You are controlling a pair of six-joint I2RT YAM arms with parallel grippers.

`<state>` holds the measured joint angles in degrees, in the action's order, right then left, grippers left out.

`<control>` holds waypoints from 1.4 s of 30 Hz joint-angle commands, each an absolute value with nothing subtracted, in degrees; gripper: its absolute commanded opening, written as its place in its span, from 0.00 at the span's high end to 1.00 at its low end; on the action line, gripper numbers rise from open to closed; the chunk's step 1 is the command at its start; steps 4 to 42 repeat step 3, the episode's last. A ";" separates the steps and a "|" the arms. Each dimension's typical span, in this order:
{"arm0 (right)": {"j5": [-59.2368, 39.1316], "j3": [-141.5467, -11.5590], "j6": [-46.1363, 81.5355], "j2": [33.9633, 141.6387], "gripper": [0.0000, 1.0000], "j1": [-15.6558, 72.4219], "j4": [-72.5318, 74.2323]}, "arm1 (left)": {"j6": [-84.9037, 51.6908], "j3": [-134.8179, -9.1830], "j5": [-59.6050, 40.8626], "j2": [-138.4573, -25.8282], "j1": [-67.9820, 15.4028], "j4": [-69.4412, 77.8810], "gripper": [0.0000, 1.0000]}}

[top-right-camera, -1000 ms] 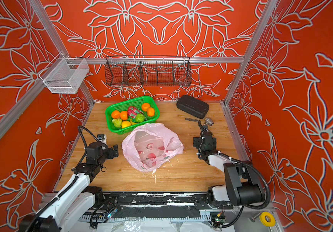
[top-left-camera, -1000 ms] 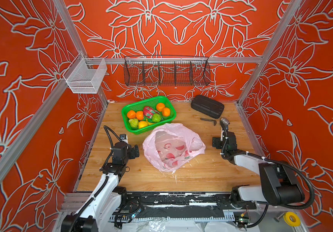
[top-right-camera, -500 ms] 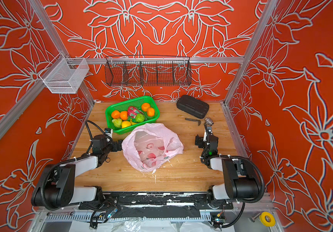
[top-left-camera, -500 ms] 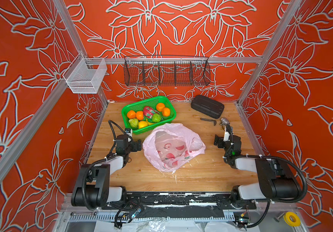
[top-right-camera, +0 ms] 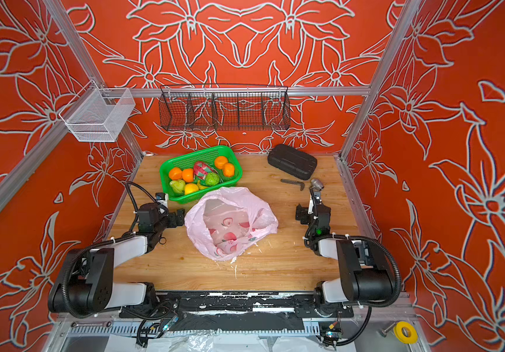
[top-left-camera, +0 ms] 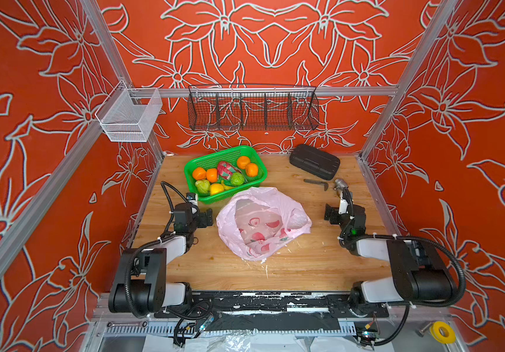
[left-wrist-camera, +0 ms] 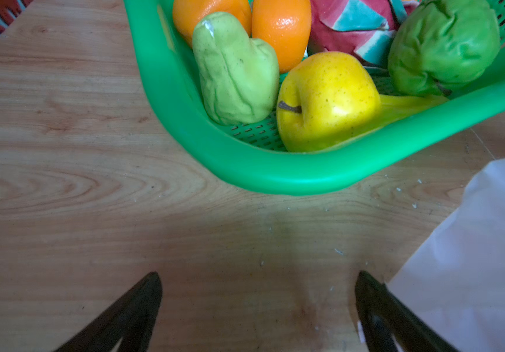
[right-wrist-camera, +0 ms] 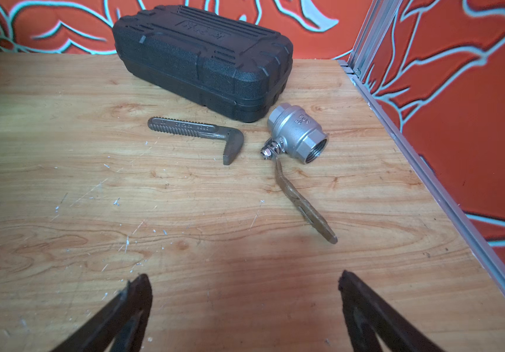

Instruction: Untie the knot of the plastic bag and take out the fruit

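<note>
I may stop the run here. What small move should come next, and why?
Probably just park both arms; the job looks done. The plastic bag lies with its mouth open and untied, and seems empty. The fruit sits in the green basket. The left gripper and right gripper are open and hold nothing, one on either side of the bag.

There are four oranges [top-left-camera: 199,173], two green fruits [top-left-camera: 203,186], one apple [top-left-camera: 216,189], one dragon fruit [top-left-camera: 224,169] and one banana [top-left-camera: 226,185]: nine pieces. One basket [top-left-camera: 214,156], one bag [top-left-camera: 263,225], one case [top-left-camera: 314,161], one wrench jaw [top-left-camera: 316,183], one valve [top-left-camera: 339,183], one five-compartment wire rack [top-left-camera: 252,111], one mesh bin [top-left-camera: 129,119], one tape roll [top-left-camera: 442,332].
</note>
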<state>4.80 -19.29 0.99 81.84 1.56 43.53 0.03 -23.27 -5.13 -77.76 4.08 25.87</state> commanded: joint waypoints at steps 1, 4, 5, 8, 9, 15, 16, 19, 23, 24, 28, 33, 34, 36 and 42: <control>4.22 -20.61 -0.08 81.76 0.03 1.60 42.46 | 0.18 -23.85 -5.71 -77.08 4.18 27.31 0.03; 3.79 -19.21 -0.46 81.05 0.03 1.67 44.49 | 0.18 -23.82 -5.71 -77.04 4.20 27.32 0.03; 3.79 -19.21 -0.46 81.05 0.03 1.67 44.49 | 0.18 -23.82 -5.71 -77.04 4.20 27.32 0.03; 3.79 -19.21 -0.46 81.05 0.03 1.67 44.49 | 0.18 -23.82 -5.71 -77.04 4.20 27.32 0.03; 3.79 -19.21 -0.46 81.05 0.03 1.67 44.49 | 0.18 -23.82 -5.71 -77.04 4.20 27.32 0.03; 3.79 -19.21 -0.46 81.05 0.03 1.67 44.49 | 0.18 -23.82 -5.71 -77.04 4.20 27.32 0.03; 3.79 -19.21 -0.46 81.05 0.03 1.67 44.49 | 0.18 -23.82 -5.71 -77.04 4.20 27.32 0.03; 3.79 -19.21 -0.46 81.05 0.03 1.67 44.49 | 0.18 -23.82 -5.71 -77.04 4.20 27.32 0.03; 3.79 -19.21 -0.46 81.05 0.03 1.67 44.49 | 0.18 -23.82 -5.71 -77.04 4.20 27.32 0.03; 3.79 -19.21 -0.46 81.05 0.03 1.67 44.49 | 0.18 -23.82 -5.71 -77.04 4.20 27.32 0.03; 3.79 -19.21 -0.46 81.05 0.03 1.67 44.49 | 0.18 -23.82 -5.71 -77.04 4.20 27.32 0.03; 3.79 -19.21 -0.46 81.05 0.03 1.67 44.49 | 0.18 -23.82 -5.71 -77.04 4.20 27.32 0.03; 3.79 -19.21 -0.46 81.05 0.03 1.67 44.49 | 0.18 -23.82 -5.71 -77.04 4.20 27.32 0.03; 3.79 -19.21 -0.46 81.05 0.03 1.67 44.49 | 0.18 -23.82 -5.71 -77.04 4.20 27.32 0.03; 3.79 -19.21 -0.46 81.05 0.03 1.67 44.49 | 0.18 -23.82 -5.71 -77.04 4.20 27.32 0.03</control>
